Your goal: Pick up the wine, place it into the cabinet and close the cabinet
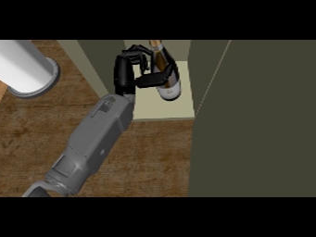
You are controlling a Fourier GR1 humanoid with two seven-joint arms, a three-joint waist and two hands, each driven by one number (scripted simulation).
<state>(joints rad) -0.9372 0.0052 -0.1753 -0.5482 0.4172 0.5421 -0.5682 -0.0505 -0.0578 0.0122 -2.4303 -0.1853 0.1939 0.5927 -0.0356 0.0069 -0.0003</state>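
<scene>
Woodgrain counter (147, 157) fills the near ground, brown and streaked, running up to the foot of the cabinet (161, 109). Across it slants one grey forearm (95, 141), boxy and matte, rising from the lower left edge toward the cabinet opening. At its end the black left hand (134, 69) has its fingers and thumb curled round the wine (166, 74), gripping the bottle about its body. The bottle is dark glass with a pale label near its broad base and a tan, narrow neck pointing away toward the back of the compartment; it sits tilted over the cabinet's pale, smooth floor, inside the opening, though whether its base touches that floor cannot be told. To the right stands the cabinet door (263, 120), a flat, olive-grey panel swung open and taking up most of that side. Olive walls frame the compartment on the left and at the rear. Far left, a white cylinder (16, 65) with a grey rim stands on the counter, well apart from the cabinet.
</scene>
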